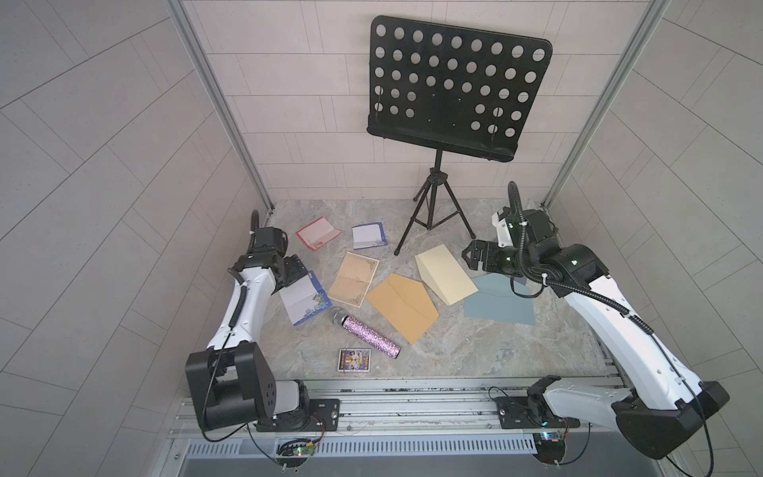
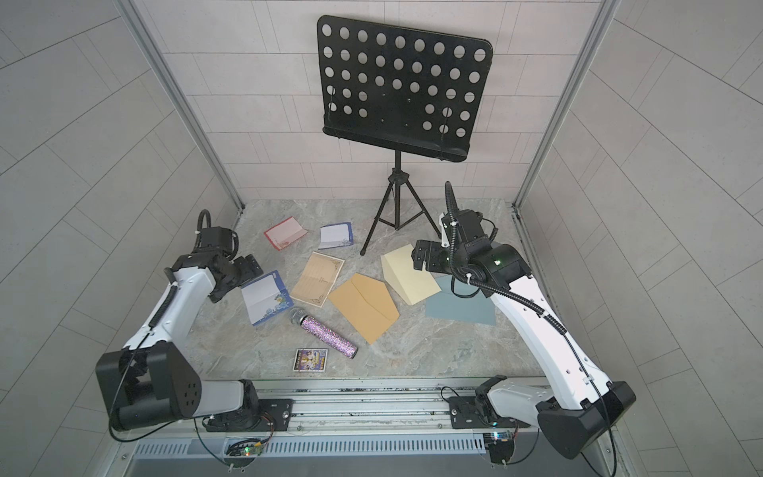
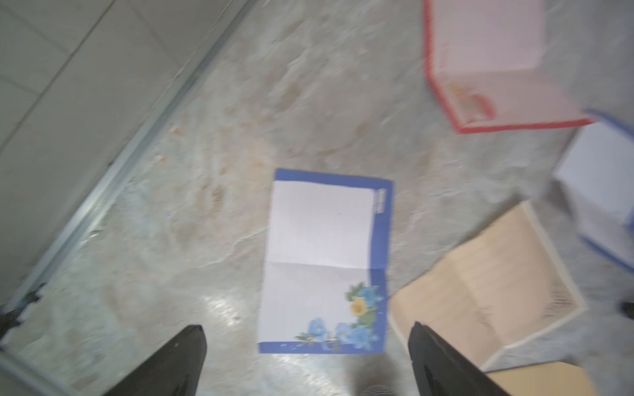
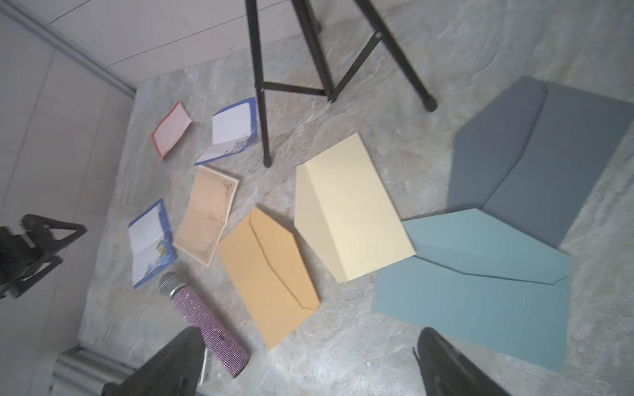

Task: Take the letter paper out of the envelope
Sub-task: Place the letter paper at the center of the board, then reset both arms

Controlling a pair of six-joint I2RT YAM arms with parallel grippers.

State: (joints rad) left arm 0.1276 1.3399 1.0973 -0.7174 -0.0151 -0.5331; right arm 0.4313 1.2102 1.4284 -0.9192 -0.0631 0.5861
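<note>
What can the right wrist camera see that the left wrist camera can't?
Only the right wrist view: the cream paper envelope, the teal paper envelope, the dark grey paper envelope and the black tripod legs. Only the left wrist view: nothing new that I can tell, just a closer look. Both: the blue-bordered flowered letter paper, the red-bordered pink paper and the beige patterned paper.

Robot lab booth. White left arm (image 1: 252, 301) and right arm (image 1: 611, 330) bolted to an aluminium rail (image 1: 413, 398), grey panelled walls (image 1: 103, 124), 2 metal corner posts (image 1: 221, 103), marble-look tabletop (image 1: 495, 351), black music stand (image 1: 446, 119).

Matt paper envelopes (image 4: 267, 274); glittery microphone (image 1: 369, 333); perforated black metal stand (image 1: 450, 82).
</note>
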